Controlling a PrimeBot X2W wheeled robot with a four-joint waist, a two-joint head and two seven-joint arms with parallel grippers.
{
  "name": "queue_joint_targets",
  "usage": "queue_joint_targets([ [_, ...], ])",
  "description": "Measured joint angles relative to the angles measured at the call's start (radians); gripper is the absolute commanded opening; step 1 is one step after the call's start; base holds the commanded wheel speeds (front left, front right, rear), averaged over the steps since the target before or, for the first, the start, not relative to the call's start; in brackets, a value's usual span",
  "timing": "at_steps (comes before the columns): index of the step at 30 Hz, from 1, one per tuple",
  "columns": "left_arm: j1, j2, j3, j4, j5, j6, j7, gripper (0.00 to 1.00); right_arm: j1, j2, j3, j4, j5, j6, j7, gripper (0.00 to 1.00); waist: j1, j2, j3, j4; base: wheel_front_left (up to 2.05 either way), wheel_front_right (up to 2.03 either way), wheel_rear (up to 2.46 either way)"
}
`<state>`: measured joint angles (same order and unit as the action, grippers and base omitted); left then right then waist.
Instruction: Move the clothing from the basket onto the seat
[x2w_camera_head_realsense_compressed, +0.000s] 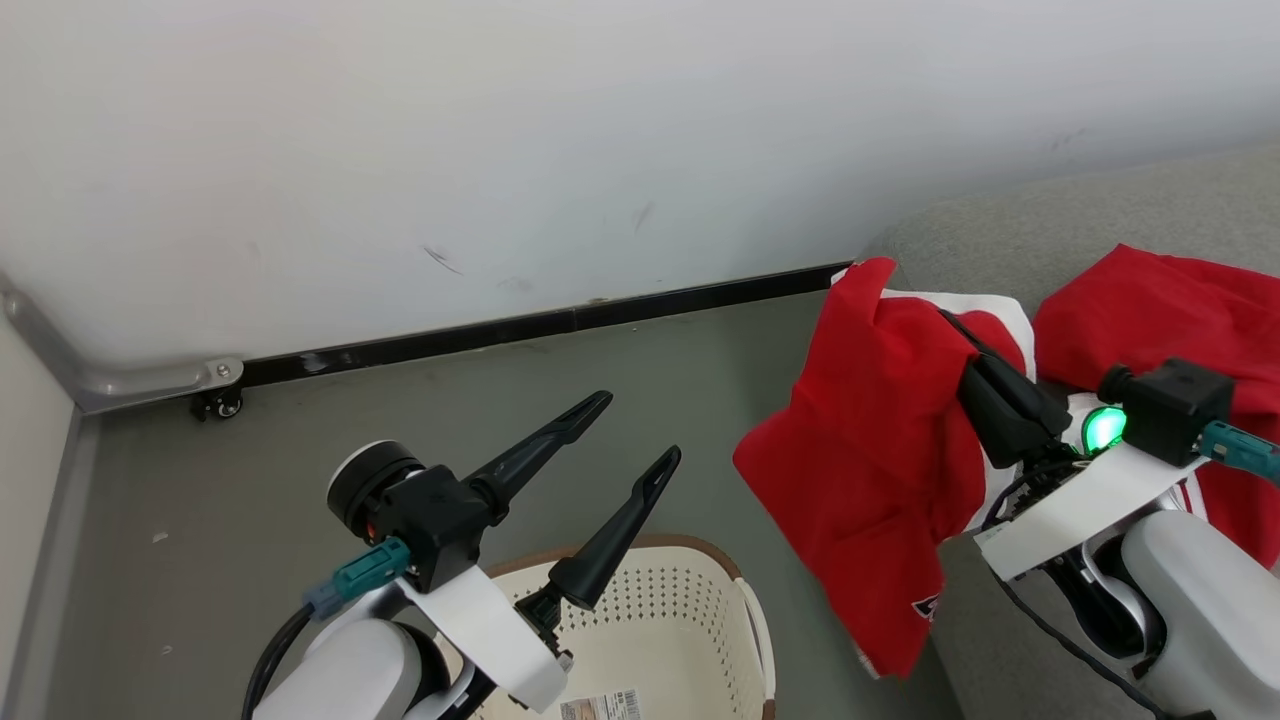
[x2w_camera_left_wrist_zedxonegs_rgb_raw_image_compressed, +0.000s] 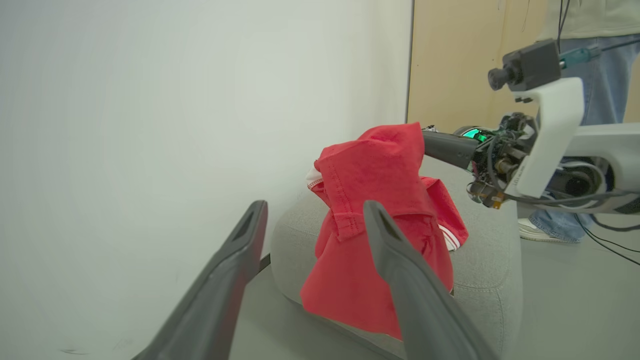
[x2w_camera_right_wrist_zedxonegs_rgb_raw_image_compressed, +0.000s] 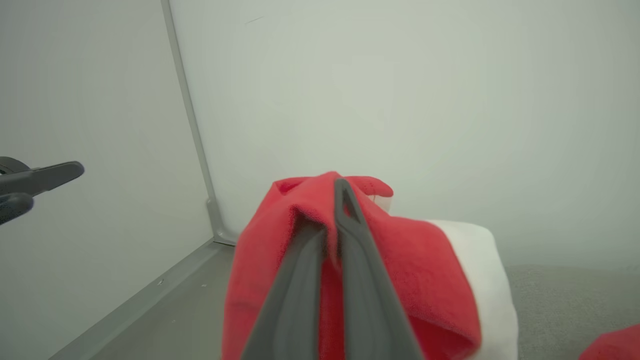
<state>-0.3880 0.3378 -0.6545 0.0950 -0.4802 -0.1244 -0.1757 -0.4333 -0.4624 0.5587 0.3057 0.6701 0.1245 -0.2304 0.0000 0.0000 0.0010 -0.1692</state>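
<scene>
The right arm (x2w_camera_head_realsense_compressed: 1190, 580) stretches forward, right gripper (x2w_camera_head_realsense_compressed: 955, 325) clamped on a red garment (x2w_camera_head_realsense_compressed: 860, 440) hanging in the air by the grey seat's left edge. The left gripper (x2w_camera_head_realsense_compressed: 636, 426) hovers spread wide above the basket (x2w_camera_head_realsense_compressed: 690, 620).

A red garment (x2w_camera_head_realsense_compressed: 870, 440) with a white panel hangs bunched in the air by the edge of the rounded grey seat (x2w_camera_head_realsense_compressed: 1100, 210). A second red garment (x2w_camera_head_realsense_compressed: 1170, 310) lies crumpled on it. The cream perforated basket (x2w_camera_head_realsense_compressed: 690, 610) stands upright nearby.
</scene>
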Motion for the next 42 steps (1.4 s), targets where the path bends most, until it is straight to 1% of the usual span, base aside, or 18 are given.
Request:
queue_joint_targets([
  [13,0.000,0.012,-0.042,-0.012,-0.010,0.000,-0.009,1.00,0.074,-0.005,-0.107,-0.001,-0.011,0.000,-0.007,0.00,0.0000,0.0000,0.000,-0.045,0.00,0.00,0.00],
  [26,0.000,0.016,-0.082,-0.008,-0.021,0.000,-0.010,1.00,0.150,-0.009,-0.225,-0.024,-0.054,0.000,-0.008,0.00,0.0000,0.0000,0.001,-0.106,0.00,0.00,0.00],
  [35,0.000,0.014,-0.091,-0.004,-0.024,0.000,-0.016,1.00,0.168,-0.004,-0.229,-0.044,-0.054,0.000,-0.007,0.00,0.0000,0.0000,0.010,-0.144,0.00,0.00,0.00],
  [42,0.000,0.020,-0.094,-0.004,-0.024,0.000,-0.018,1.00,0.140,-0.009,-0.207,-0.054,-0.055,0.000,0.025,0.00,0.0000,0.0000,0.026,-0.163,0.00,0.00,0.00],
])
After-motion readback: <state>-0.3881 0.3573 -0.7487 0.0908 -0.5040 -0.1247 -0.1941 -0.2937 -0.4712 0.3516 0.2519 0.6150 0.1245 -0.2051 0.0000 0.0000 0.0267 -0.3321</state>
